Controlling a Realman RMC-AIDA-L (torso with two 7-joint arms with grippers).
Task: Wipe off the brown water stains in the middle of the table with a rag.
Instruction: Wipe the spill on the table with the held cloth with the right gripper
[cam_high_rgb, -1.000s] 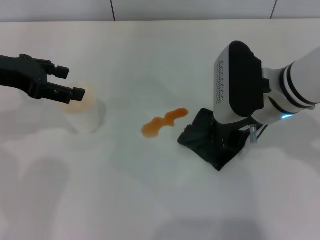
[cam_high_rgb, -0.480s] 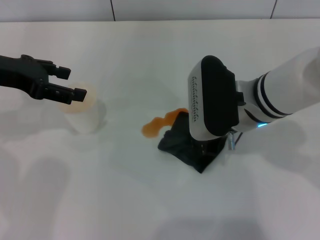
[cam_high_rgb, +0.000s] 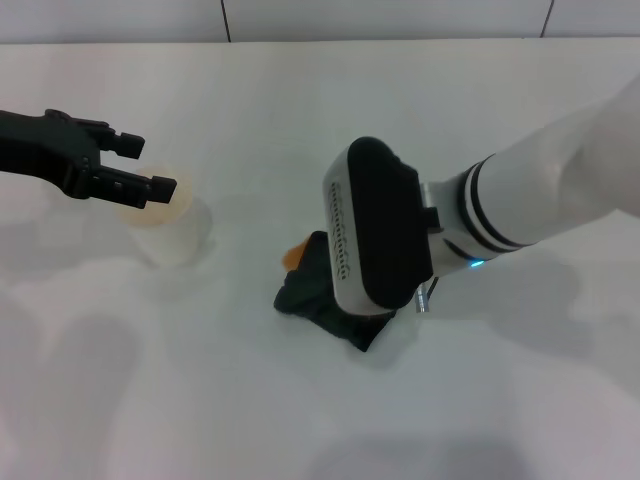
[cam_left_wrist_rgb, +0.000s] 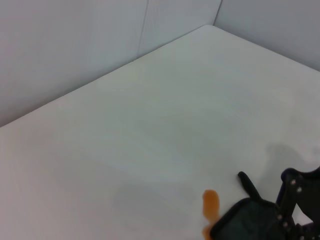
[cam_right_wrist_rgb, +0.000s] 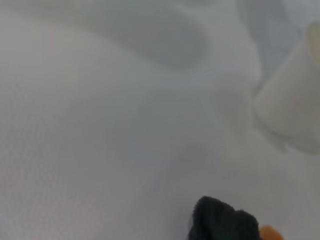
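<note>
Head view: you cannot tell the right gripper's (cam_high_rgb: 350, 312) closure; the rag (cam_high_rgb: 305, 287), soft, bunches, so press its centre, stain (cam_high_rgb: 292, 257) at 10 o'clock.

In the head view, the right arm's bulky white wrist housing (cam_high_rgb: 375, 240) covers the right hand entirely and part of the rag (cam_high_rgb: 312, 290). Only a small tip of the brown water stains (cam_high_rgb: 294, 257) shows beside the cloth. In the right wrist view the paper cup (cam_right_wrist_rgb: 292, 107) is blurred and cut by the frame edge.
</note>
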